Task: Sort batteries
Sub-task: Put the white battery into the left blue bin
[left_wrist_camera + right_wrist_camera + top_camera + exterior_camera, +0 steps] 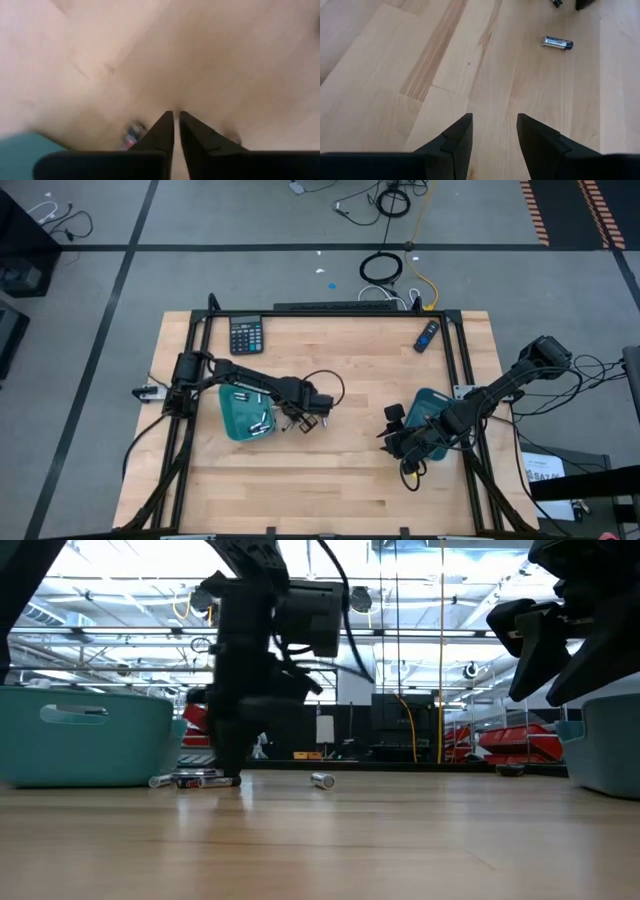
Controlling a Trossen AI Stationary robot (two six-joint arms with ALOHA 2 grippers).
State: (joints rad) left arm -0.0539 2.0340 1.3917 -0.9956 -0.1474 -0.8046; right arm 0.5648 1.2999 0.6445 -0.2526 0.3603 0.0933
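Right claw (492, 135) open, idle at lower right; left claw (176, 131) nearly closed, holding nothing; several batteries in left tray (245, 412), others loose.

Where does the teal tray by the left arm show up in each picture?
High view: tray left of centre, partly under the left arm.
Low view: tray at far left.
Left wrist view: tray, a teal corner at the lower left.
Right wrist view: not in it.
Landmark: left hand, beside the tray.

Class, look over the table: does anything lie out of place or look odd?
Yes. Several batteries lie loose on the wood beside the left teal tray rather than in it, and one battery lies alone out on the bare table.
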